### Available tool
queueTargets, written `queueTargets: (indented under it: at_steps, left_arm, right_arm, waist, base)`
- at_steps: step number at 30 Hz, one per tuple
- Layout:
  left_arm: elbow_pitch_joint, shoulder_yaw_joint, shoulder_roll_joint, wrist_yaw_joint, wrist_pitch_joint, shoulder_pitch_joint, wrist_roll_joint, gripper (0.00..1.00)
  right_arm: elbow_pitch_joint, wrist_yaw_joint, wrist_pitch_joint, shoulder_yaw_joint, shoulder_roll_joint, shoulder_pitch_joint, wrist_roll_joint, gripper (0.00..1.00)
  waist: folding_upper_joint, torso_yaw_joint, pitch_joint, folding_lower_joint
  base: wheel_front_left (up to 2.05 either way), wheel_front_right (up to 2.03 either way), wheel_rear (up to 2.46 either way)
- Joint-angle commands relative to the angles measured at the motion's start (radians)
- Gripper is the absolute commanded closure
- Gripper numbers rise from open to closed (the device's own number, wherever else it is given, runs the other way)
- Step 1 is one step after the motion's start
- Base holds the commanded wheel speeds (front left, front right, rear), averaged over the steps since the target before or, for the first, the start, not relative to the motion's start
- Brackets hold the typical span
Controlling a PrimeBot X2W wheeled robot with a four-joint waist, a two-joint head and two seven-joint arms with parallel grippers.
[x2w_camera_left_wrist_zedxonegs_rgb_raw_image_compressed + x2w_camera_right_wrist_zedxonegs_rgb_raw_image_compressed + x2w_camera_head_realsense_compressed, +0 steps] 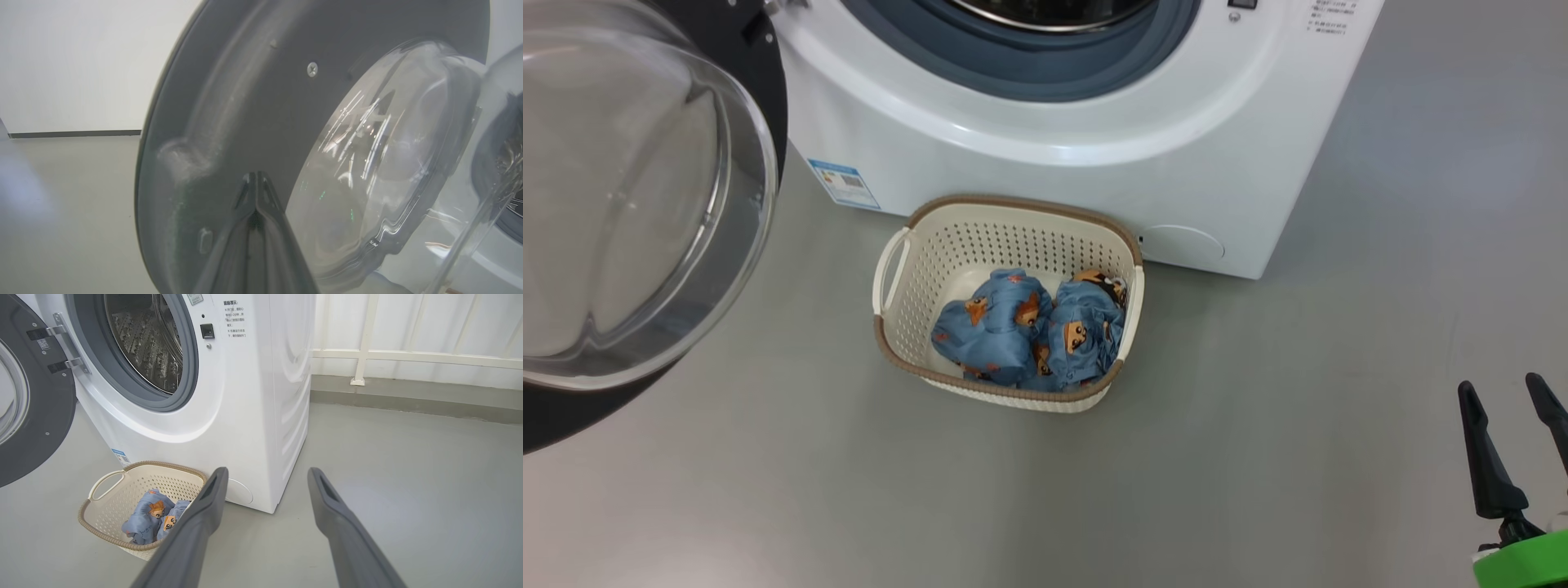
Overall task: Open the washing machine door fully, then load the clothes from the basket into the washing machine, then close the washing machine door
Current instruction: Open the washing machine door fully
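The white washing machine (1094, 163) (245, 396) stands with its drum mouth uncovered. Its black door (645, 204) (24, 408) (253, 122) with the bulging glass window is swung out to the left. Against the machine's front sits the cream basket (907, 269) (106, 506) holding two blue bear-print clothes (1029, 327) (153, 516). My left gripper (256, 176) is shut, its tips close against the door's grey inner face beside the glass bowl. My right gripper (1503, 388) (265, 473) hangs open and empty, low at the right, well clear of the basket.
Grey floor spreads around the machine and basket. A white railing and wall base (408, 359) run behind the machine's right side. A plain wall with a dark skirting strip (73, 133) lies beyond the door.
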Motion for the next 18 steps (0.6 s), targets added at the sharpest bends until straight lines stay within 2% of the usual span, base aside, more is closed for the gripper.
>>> queueTargets:
  at_steps: [1, 2, 4, 6, 7, 9, 10, 12, 13, 14, 18]
  left_arm:
    - [-0.055, 0.001, 0.031, -0.01, -0.005, 0.045, 0.013, 1.0]
    - [-0.073, -0.014, 0.019, -0.014, -0.005, 0.061, 0.018, 0.94]
    - [-0.112, -0.033, -0.006, -0.02, -0.005, 0.086, 0.013, 0.69]
    - [-0.147, -0.061, -0.028, -0.024, -0.005, 0.116, 0.011, 0.58]
    - [-0.147, -0.061, -0.028, -0.024, -0.005, 0.116, 0.011, 0.58]
    - [-0.176, -0.084, -0.047, -0.026, -0.005, 0.146, 0.004, 0.48]
    - [-0.189, -0.094, -0.055, -0.026, -0.005, 0.161, -0.001, 0.34]
    - [-0.215, -0.122, -0.072, -0.027, -0.005, 0.191, -0.018, 0.18]
    - [-0.226, -0.139, -0.078, -0.027, -0.005, 0.208, -0.025, 0.06]
    - [-0.239, -0.152, -0.085, -0.027, -0.005, 0.223, -0.035, 0.0]
    - [-0.282, -0.238, -0.103, -0.027, -0.005, 0.281, -0.075, 0.0]
  right_arm:
    - [-0.018, 0.006, -0.012, 0.026, -0.011, 0.015, 0.004, 0.0]
    - [-0.016, 0.006, -0.012, 0.028, -0.01, 0.017, 0.004, 0.0]
    - [-0.012, 0.006, -0.012, 0.031, -0.01, 0.022, 0.004, 0.0]
    - [-0.009, 0.006, -0.012, 0.033, -0.01, 0.027, 0.005, 0.0]
    - [-0.009, 0.006, -0.012, 0.033, -0.01, 0.027, 0.005, 0.0]
    - [-0.007, 0.006, -0.012, 0.038, -0.008, 0.034, 0.005, 0.0]
    - [-0.007, 0.006, -0.012, 0.04, -0.006, 0.037, 0.004, 0.0]
    - [-0.005, 0.006, -0.012, 0.043, -0.004, 0.043, 0.004, 0.0]
    - [-0.005, 0.006, -0.012, 0.043, -0.003, 0.046, 0.005, 0.0]
    - [-0.006, 0.006, -0.012, 0.043, -0.001, 0.048, 0.004, 0.0]
    - [-0.006, 0.006, -0.012, 0.043, 0.004, 0.056, 0.003, 0.0]
  waist:
    - [0.0, 0.004, -0.03, 0.0]
    - [0.0, 0.005, -0.038, 0.0]
    - [0.0, 0.007, -0.052, 0.0]
    - [0.0, 0.009, -0.068, 0.0]
    - [0.0, 0.009, -0.068, 0.0]
    - [0.0, 0.008, -0.085, 0.0]
    - [0.0, 0.006, -0.091, 0.0]
    - [0.0, 0.003, -0.105, 0.0]
    - [0.0, 0.0, -0.111, 0.0]
    - [0.0, -0.003, -0.116, 0.0]
    - [0.0, -0.019, -0.132, 0.0]
  base:
    - [0.0, 0.0, 0.0]
    - [0.0, 0.0, 0.0]
    - [0.0, 0.0, 0.0]
    - [0.0, 0.0, 0.0]
    - [0.0, 0.0, 0.0]
    - [0.0, 0.0, 0.0]
    - [0.0, 0.0, 0.0]
    - [0.0, 0.0, 0.0]
    - [0.0, 0.0, 0.0]
    - [0.0, 0.0, 0.0]
    - [0.0, 0.0, 0.0]
